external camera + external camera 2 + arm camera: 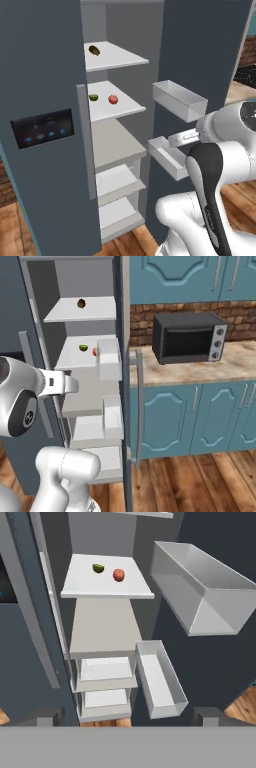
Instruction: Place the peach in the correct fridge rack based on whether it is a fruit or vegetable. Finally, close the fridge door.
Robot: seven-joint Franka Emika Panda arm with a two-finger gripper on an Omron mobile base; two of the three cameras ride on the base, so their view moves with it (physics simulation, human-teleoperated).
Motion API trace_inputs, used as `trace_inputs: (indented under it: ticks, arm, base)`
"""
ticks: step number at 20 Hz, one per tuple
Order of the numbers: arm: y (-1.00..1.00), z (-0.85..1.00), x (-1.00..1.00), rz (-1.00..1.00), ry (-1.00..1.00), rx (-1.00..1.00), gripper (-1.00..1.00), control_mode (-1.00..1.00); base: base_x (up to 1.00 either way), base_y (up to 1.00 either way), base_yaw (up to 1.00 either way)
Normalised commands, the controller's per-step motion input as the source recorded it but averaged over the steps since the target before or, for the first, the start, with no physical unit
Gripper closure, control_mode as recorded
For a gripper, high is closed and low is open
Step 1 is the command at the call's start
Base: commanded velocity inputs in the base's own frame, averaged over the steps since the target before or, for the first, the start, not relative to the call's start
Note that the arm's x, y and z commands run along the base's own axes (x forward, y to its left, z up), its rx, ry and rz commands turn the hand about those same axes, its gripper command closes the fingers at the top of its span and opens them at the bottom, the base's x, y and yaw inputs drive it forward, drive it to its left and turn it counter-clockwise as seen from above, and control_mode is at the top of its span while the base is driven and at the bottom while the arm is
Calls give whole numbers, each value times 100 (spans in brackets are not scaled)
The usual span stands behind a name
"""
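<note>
Now, from the left base view, the peach sits on the fridge rack, the second white shelf from the top, right beside a small green fruit. A brownish item lies on the top shelf. So the peach looks put away, and I think the job left is shutting the fridge door, which stands wide open with two pale bins on its inside. To do this well, the arm should get behind the door's outer face and push it slowly, keeping clear of the bins.

From the right base view, the long grey handle runs down the door's edge. Beside the fridge is a bench with a black oven on it, blue cupboards under it, a brick wall behind and a wood floor below.

From the hand view, the peach and green fruit rest well apart from the fingers, which stand wide apart and hold nothing.
</note>
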Motion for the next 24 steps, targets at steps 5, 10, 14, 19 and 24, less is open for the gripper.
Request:
trace_inputs:
  ticks: [5, 10, 14, 19, 24]
  arm:
    - [0, 0, 0, 0, 0, 0, -100, 100]
    - [0, 0, 0, 0, 0, 0, -100, 100]
    - [0, -5, 0, 4, 0, 0, -100, -100]
    - [-2, -3, -4, 0, -1, 0, -100, -100]
    - [-23, -9, -59, -4, -25, 0, -100, -100]
  base:
    - [-13, -52, 11]
    - [-15, -10, 11]
    - [0, 0, 0]
    - [0, 0, 0]
    - [0, 0, 0]
